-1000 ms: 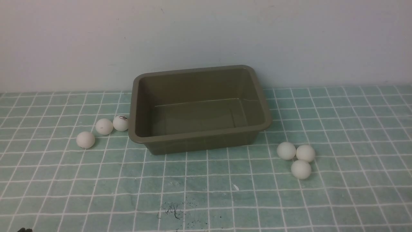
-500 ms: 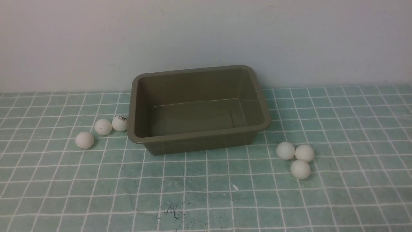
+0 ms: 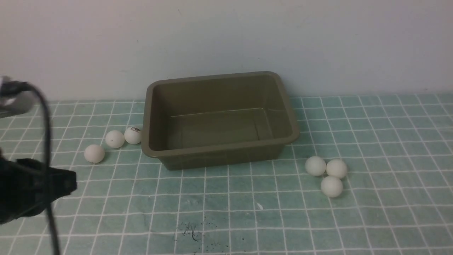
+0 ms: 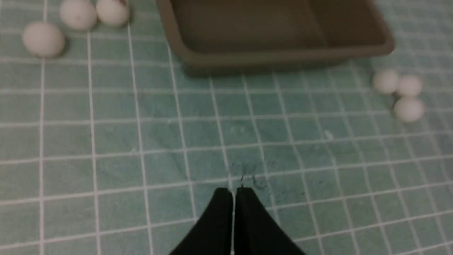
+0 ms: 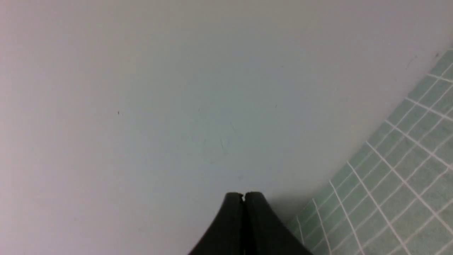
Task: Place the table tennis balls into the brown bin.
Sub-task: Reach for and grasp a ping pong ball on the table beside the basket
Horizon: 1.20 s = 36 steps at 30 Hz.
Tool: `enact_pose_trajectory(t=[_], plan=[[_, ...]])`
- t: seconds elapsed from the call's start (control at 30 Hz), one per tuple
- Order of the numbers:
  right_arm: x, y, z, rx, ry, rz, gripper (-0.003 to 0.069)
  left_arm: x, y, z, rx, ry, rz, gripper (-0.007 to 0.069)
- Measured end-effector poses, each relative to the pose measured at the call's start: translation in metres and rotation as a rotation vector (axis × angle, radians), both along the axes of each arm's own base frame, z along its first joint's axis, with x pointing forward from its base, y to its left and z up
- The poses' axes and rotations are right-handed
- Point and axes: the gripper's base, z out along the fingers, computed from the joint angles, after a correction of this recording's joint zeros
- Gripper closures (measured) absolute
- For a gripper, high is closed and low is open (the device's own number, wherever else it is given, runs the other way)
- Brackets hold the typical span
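The brown bin stands at the back middle against the wall, with nothing inside it. Three table tennis balls lie to its left, the last one touching the bin and showing a dark logo. Three more balls cluster at its front right. My left gripper is shut and empty, above the cloth well in front of the bin. The left arm's black body shows at the left edge. My right gripper is shut, facing the wall, and is absent from the front view.
A green cloth with a white grid covers the table, with a dark scribble mark near the front. A plain pale wall rises right behind the bin. A black cable hangs from the left arm.
My left arm has come into the front view at the left edge; it was out of sight before. The balls and the bin have stayed in place.
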Motion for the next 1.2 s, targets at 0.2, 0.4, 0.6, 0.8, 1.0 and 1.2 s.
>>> enact_pose_trajectory(t=[0.2, 0.4, 0.6, 0.8, 1.0, 1.2], plan=[[0.003, 0.020, 0.045, -0.321, 0.177, 0.210, 0.0673, 0.085, 0.019, -0.040, 0.030, 0.233, 0.076, 0.0629], [0.024, 0.029, 0.079, -0.579, 0.418, 0.385, 0.0673, 0.153, 0.051, -0.067, 0.077, 0.310, 0.085, 0.0629], [0.043, 0.030, 0.085, -0.660, 0.487, 0.437, 0.0673, 0.203, 0.064, -0.091, 0.174, 0.334, 0.026, 0.0587], [0.053, 0.031, 0.079, -0.660, 0.540, 0.457, 0.0673, 0.240, 0.077, -0.115, 0.286, 0.349, -0.008, 0.0410], [0.072, 0.031, 0.072, -0.648, 0.629, 0.487, 0.0669, 0.258, 0.081, -0.146, 0.305, 0.336, 0.008, 0.0177], [0.110, 0.034, 0.080, -0.662, 0.736, 0.557, 0.0605, 0.266, 0.083, -0.165, 0.310, 0.317, 0.026, 0.0123]])
